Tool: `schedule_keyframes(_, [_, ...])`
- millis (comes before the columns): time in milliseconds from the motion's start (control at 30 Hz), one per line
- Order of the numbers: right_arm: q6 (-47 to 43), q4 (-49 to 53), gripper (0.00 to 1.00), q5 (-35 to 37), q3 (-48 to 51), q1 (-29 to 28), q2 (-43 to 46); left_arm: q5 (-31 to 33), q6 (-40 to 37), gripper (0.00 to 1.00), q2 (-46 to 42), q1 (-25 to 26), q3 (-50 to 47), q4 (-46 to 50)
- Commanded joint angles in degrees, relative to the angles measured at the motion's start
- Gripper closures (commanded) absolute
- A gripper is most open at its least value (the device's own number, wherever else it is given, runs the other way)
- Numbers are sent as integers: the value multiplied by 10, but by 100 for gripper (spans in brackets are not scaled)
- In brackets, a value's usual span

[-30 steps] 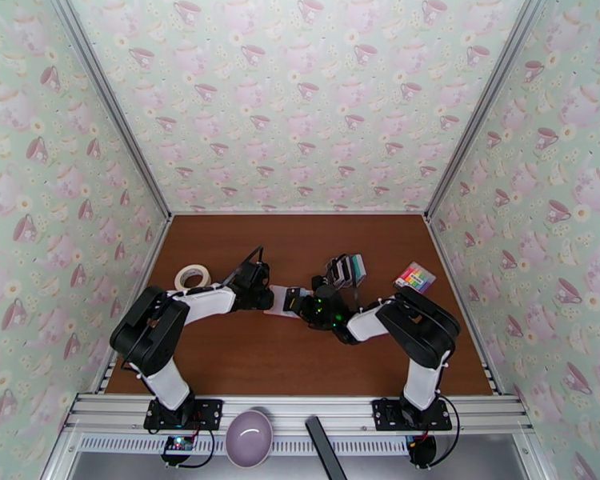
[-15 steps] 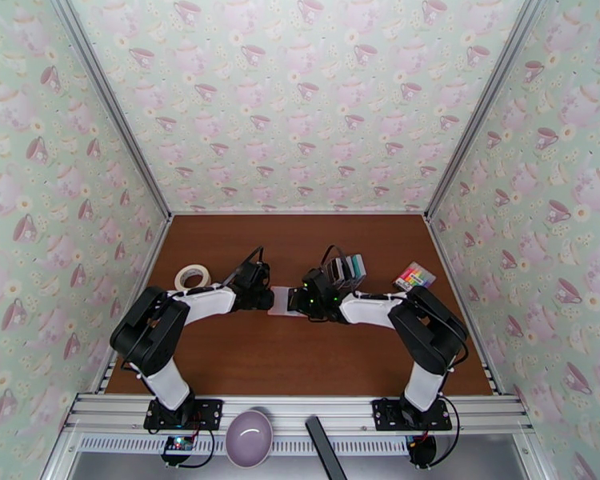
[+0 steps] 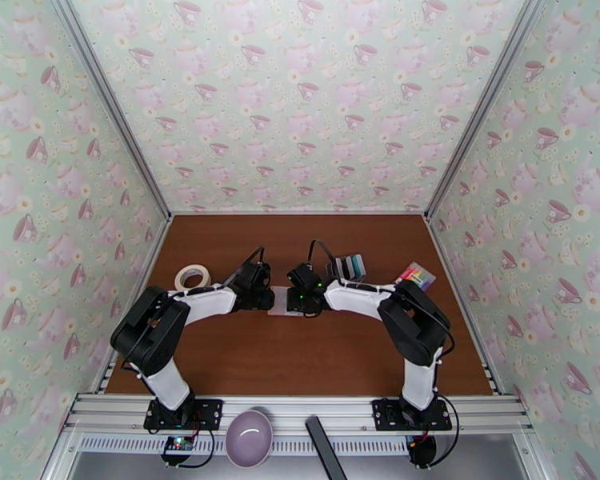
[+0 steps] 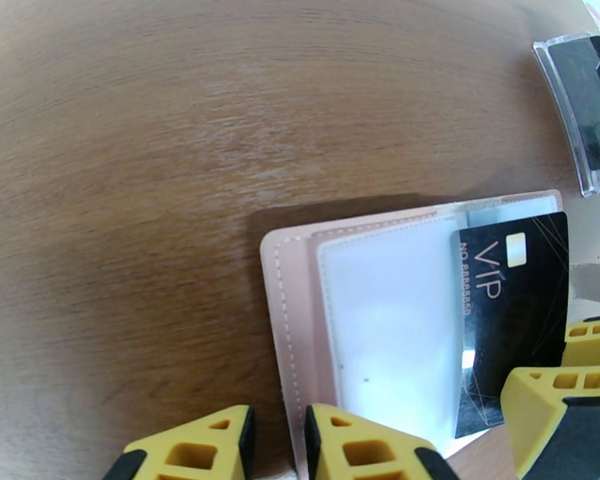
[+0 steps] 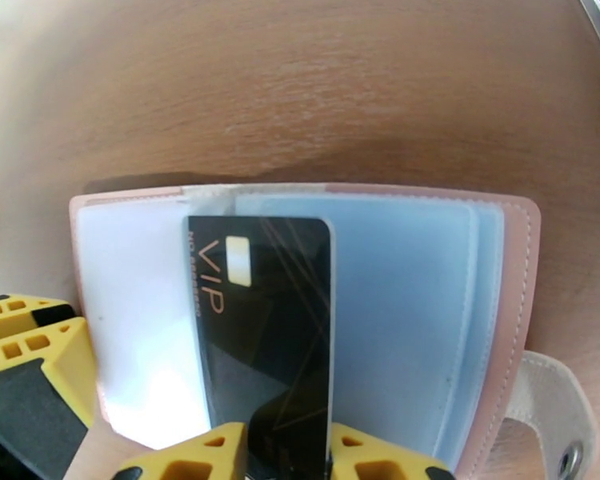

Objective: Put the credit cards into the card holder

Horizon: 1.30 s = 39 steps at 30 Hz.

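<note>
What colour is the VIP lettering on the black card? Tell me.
Coppery gold on the black card, clearest in the right wrist view.

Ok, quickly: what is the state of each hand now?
Left hand: fingers slightly apart at the card holder's edge.
Right hand: fingers slightly apart at the black card; grip cannot be told.

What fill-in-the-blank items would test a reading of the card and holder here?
1. The card bears the letters ____.
2. The cover of the holder is coloured ____.
3. The holder lies ____ on the table, with its clear pockets showing.

Missing words: VIP; pink; open.
</note>
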<state>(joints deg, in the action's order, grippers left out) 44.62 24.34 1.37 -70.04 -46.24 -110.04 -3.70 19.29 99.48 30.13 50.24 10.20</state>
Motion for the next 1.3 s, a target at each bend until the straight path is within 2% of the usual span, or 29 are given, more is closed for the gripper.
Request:
schedule_keyframes(0, [-37, 79, 70, 24, -33, -9, -33, -41, 8, 75, 45, 21, -15, 21])
schedule_keyframes(333, [-65, 113, 68, -9, -77, -12, -54, -43, 8, 75, 52, 24, -11, 21])
schedule_keyframes(500, [-71, 133, 56, 19, -83, -12, -39, -40, 8, 75, 52, 24, -12, 23])
schedule_keyframes(600, [-76, 139, 54, 19, -94, -13, -38, -40, 8, 75, 52, 24, -12, 23])
schedule_keyframes(833, [-88, 176, 53, 60, -125, -13, -39, -41, 8, 76, 55, 24, -11, 22])
schedule_keyframes(1167, [-100, 184, 52, 51, -152, -12, -71, -46, 10, 76, 57, 25, -10, 18])
schedule_keyframes(1267, [-99, 188, 52, 69, -150, -13, -66, -46, 10, 76, 56, 24, -11, 19])
